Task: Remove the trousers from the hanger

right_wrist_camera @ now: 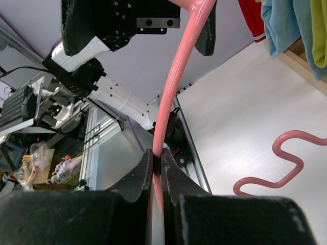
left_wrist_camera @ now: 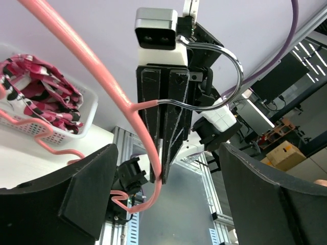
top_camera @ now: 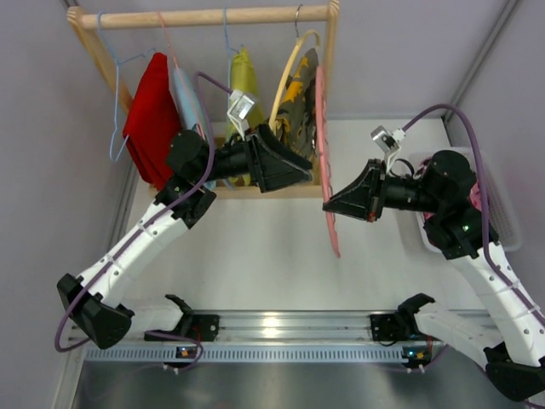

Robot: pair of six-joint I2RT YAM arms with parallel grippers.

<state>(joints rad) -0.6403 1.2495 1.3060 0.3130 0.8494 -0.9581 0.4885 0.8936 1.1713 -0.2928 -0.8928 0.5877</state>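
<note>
Pink hanger, bare, was pinched tight by the right claw, just in front of the rack. Camo trousers hung at the rack's right end, right behind the open left claw, the nearer one. Pink trousers lay in a basket, off to the rack's right.

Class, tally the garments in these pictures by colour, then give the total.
Red garment: 1
Light blue garment: 1
Olive-yellow garment: 1
Camouflage trousers: 1
Pink patterned trousers, in the basket: 1
Total: 5
</note>
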